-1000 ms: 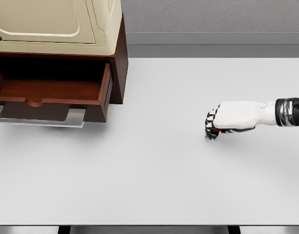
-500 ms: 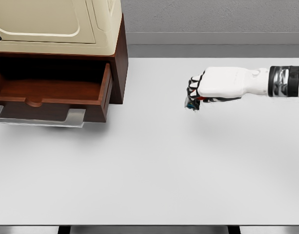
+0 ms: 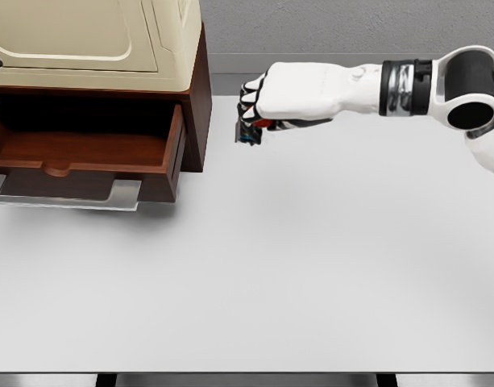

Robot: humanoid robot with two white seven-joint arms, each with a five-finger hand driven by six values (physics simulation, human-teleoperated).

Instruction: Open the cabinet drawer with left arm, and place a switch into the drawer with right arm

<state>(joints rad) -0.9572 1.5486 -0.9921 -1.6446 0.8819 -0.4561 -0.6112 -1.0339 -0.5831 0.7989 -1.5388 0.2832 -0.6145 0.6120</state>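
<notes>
So the right hand (image 3: 267,101) has its fingers (image 3: 248,101) curled tight around the switch (image 3: 248,133), which pokes out just below the knuckles, held up off the white worktop (image 3: 311,266). The drawer (image 3: 85,157) is already pulled out of the cabinet (image 3: 93,40) and sits to the left of the hand, slightly nearer and lower. The cabinet's brown side panel is between them, so I'd guess the carry goes left and a bit toward the near side before letting go. Left hand is only just in the shot, at the left edge.
</notes>
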